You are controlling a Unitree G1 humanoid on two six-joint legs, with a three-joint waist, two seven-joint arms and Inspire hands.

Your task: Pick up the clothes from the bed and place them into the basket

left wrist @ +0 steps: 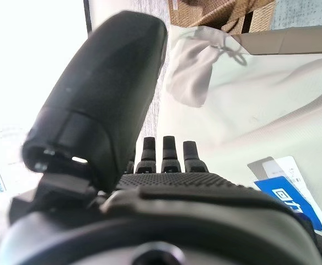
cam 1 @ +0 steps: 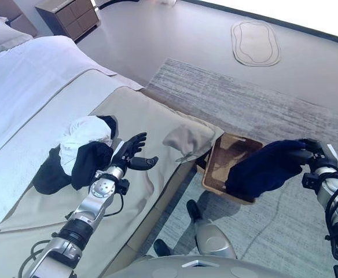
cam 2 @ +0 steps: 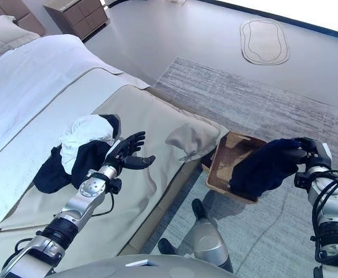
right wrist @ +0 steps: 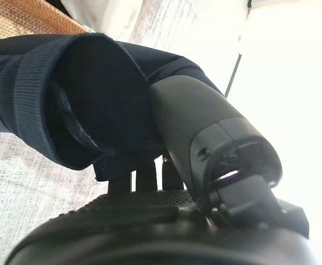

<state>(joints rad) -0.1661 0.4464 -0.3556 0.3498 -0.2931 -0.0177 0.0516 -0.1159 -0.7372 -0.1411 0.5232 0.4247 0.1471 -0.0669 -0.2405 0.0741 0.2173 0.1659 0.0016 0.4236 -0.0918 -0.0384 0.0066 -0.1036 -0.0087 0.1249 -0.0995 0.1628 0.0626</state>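
A pile of black and white clothes [cam 1: 79, 150] lies on the bed [cam 1: 157, 116]. A beige garment [cam 1: 186, 141] lies near the bed's corner. My left hand [cam 1: 129, 154] is open, its fingers straight, just right of the pile and above the bed. My right hand [cam 1: 315, 153] is shut on a dark navy garment [cam 1: 264, 168], which hangs over the right edge of the brown wicker basket [cam 1: 221, 159] on the floor beside the bed. In the right wrist view the navy cloth [right wrist: 67, 94] is pinched between thumb and fingers.
A grey rug [cam 1: 256, 104] lies under the basket. A wooden nightstand [cam 1: 68, 16] stands at the far left by the pillow [cam 1: 1, 35]. A small oval mat [cam 1: 254, 43] lies on the floor at the back.
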